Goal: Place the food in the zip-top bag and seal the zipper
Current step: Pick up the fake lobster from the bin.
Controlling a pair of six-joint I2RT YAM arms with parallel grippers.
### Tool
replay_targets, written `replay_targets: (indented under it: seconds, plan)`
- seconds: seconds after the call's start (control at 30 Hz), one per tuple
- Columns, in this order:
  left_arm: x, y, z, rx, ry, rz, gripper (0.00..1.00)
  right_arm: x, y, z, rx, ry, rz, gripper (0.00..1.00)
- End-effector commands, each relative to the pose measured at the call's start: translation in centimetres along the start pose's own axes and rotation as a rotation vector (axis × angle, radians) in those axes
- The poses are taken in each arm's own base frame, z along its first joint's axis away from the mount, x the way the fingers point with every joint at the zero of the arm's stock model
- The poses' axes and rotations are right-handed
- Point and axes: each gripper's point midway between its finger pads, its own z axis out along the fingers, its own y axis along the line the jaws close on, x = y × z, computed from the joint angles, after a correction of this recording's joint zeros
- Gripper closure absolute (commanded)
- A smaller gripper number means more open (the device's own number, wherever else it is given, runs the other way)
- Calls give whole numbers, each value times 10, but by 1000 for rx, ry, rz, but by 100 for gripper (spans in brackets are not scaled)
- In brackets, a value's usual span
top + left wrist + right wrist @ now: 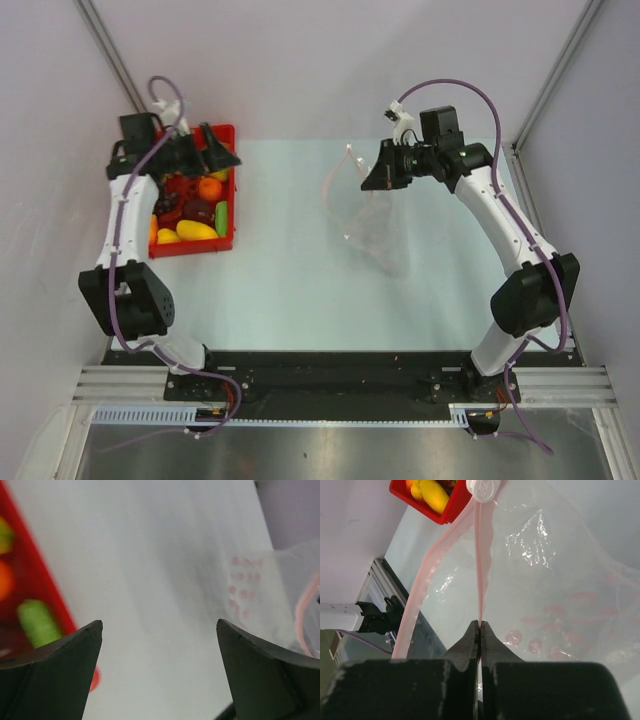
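Note:
The toy food [195, 210] lies in a red tray [228, 133] at the far left: an orange piece, a yellow piece [432, 495], a green piece [37, 622] and dark purple grapes. My left gripper [212, 152] is open and empty, held above the tray's right side. The clear zip-top bag [378, 225] with red dots [240, 587] hangs lifted at the table's middle right. My right gripper [480, 625] is shut on one lip of the bag's pink zipper strip [482, 565]. The other lip [425, 585] sags away, so the mouth gapes. A white slider [484, 487] sits at the strip's far end.
The pale table top [280, 280] lies between the tray and the bag. Grey walls close in the back and both sides. A black and metal rail [330, 375] runs along the near edge, and also shows in the right wrist view [377, 615].

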Motion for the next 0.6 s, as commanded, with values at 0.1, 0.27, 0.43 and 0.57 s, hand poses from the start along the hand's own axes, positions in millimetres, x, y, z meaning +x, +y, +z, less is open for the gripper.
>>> replay_targets:
  seconds: [0.1, 0.27, 0.43, 0.57]
  plan:
    - [-49, 114, -72, -368, -200, 47, 1, -32, 24, 8, -116, -82, 31, 100]
    - [-54, 169, -82, -525, -161, 82, 9, -48, 48, 8, -206, -121, 79, 100]
    - [-47, 214, -70, -617, -108, 77, 19, -56, 49, 9, -225, -141, 98, 100]
    - [-33, 233, -54, -664, -45, 98, 22, -55, 40, 14, -219, -130, 132, 100]
